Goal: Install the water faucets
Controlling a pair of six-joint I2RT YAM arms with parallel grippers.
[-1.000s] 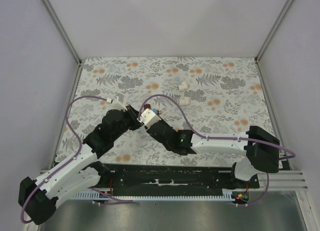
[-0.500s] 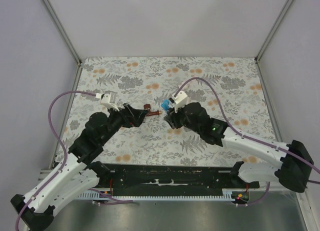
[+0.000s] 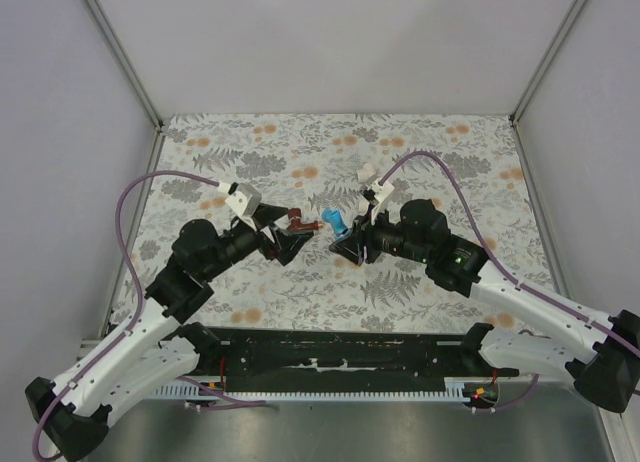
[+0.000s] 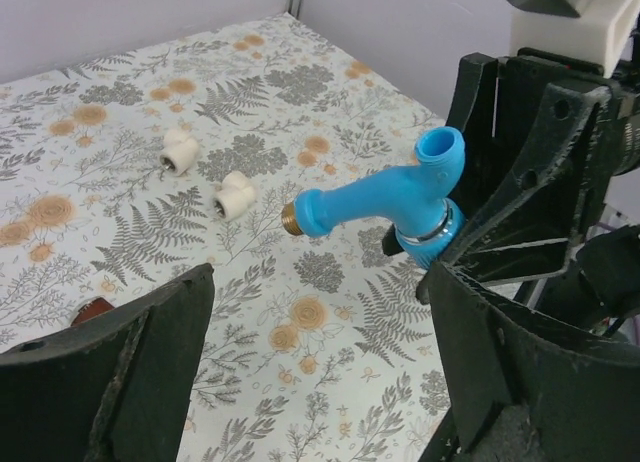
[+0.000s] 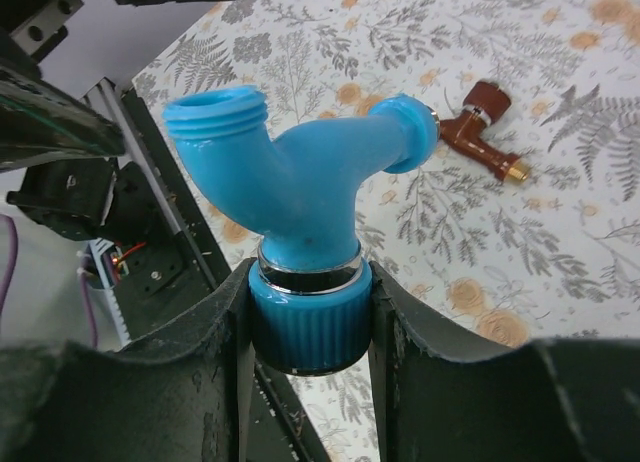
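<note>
The bright blue water faucet is held up above the mat by its ribbed knob, my right gripper shut on it. From above, the blue faucet juts left out of the right gripper. In the left wrist view the blue faucet points its brass-tipped spout left. The dark red-brown water faucet lies loose on the floral mat. From above, the red-brown faucet rests close to the far finger of my left gripper. The left gripper is open with nothing between its fingers.
Two small white stubby fittings lie on the floral mat beyond the faucets. Grey walls with metal posts enclose the mat on three sides. The black base rail runs along the near edge.
My left gripper has opened and the red-brown faucet still lies loose. The right arm has drawn back to the right with the blue faucet, and the two grippers now face each other.
</note>
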